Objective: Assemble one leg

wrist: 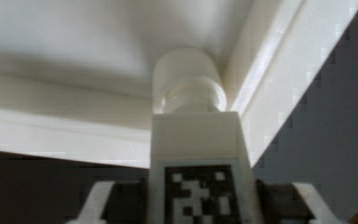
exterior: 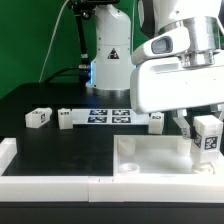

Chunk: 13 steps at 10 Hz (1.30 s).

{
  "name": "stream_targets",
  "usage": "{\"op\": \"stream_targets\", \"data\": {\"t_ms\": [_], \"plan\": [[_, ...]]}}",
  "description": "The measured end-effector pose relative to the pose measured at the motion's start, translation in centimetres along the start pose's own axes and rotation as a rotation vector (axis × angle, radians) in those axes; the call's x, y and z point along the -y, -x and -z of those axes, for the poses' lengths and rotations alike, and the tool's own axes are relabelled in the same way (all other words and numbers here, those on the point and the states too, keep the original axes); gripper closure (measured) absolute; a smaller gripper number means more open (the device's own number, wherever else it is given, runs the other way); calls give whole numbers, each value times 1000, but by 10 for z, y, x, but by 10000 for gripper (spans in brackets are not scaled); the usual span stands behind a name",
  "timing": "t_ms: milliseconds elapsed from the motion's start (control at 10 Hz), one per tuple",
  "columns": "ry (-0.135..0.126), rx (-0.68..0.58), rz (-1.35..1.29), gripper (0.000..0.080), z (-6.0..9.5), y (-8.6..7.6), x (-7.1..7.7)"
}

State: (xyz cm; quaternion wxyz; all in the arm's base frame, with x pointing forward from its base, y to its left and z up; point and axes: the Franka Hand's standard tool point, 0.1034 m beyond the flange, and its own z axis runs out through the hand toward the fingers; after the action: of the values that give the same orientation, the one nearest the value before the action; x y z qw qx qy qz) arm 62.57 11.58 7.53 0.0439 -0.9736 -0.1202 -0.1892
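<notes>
My gripper is shut on the leg, a small white block with a black-and-white tag. It holds the leg upright over the right part of the white tray. In the wrist view the leg sits between my fingers, its rounded end pointing at a round corner socket of the tray. Whether the leg's end touches the socket is not clear.
Three more small white legs lie on the black table: two at the exterior view's left, one near the hand. The marker board lies between them. A white border wall runs along the front and left.
</notes>
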Motion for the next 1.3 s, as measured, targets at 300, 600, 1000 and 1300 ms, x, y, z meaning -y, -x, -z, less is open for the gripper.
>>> {"op": "stream_targets", "data": {"t_ms": [300, 600, 1000, 1300], "plan": [[4, -20, 0, 509, -6, 1, 0], [5, -25, 0, 509, -7, 1, 0], [5, -25, 0, 166, -7, 1, 0], [5, -25, 0, 155, -7, 1, 0]]}}
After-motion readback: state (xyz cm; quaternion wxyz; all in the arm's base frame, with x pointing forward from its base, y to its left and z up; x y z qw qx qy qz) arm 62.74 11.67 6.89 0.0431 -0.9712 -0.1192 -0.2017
